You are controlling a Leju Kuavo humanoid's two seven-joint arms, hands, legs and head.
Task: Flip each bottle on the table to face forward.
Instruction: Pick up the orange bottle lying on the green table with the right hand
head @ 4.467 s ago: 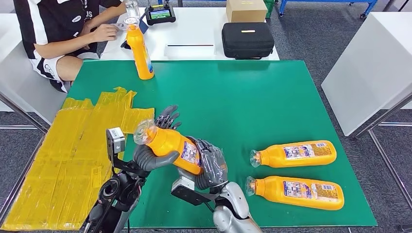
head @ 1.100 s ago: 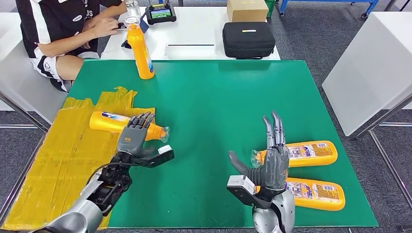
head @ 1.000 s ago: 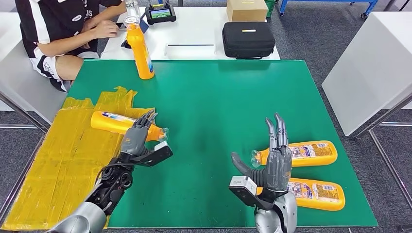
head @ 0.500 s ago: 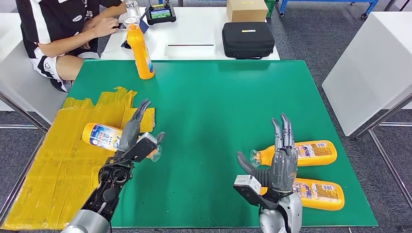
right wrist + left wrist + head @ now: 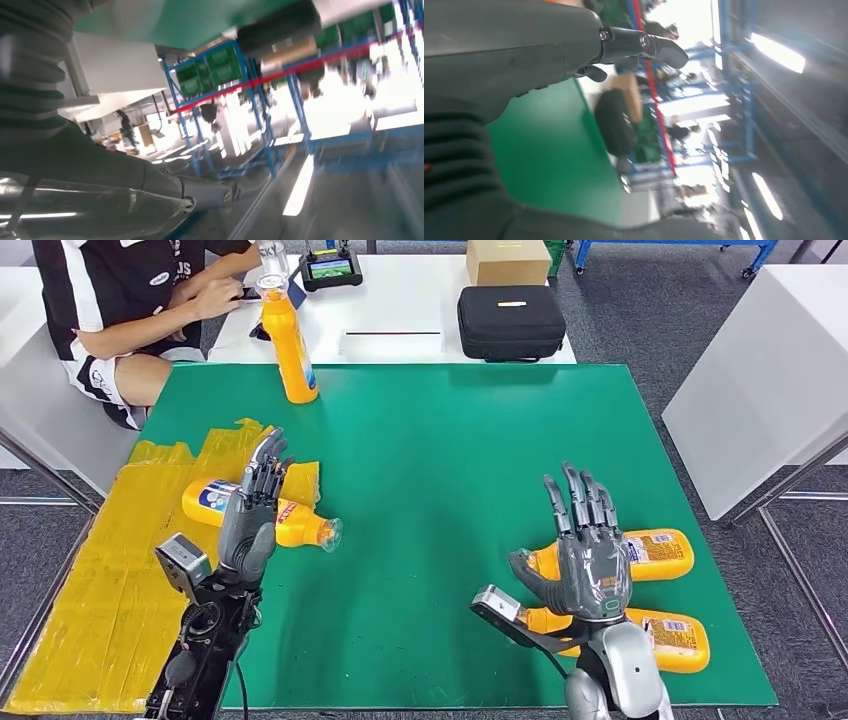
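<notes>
While both hands hover with fingers spread and holding nothing, the left hand (image 5: 250,520) is raised over a bottle (image 5: 290,525) lying on the yellow tape (image 5: 120,570), and the right hand (image 5: 585,550) is above two bottles (image 5: 660,552) lying on the green mat (image 5: 440,460); another bottle (image 5: 288,345) stands upright at the far edge.

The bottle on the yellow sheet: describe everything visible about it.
The bottle is orange plastic with a clear cap and a blue, white and red label turned up. It lies on its side at the yellow sheet's edge, its cap end reaching onto the green mat, pointing toward the robot's right. The left hand, fingers spread, covers its middle in the head view; contact is unclear.
</notes>
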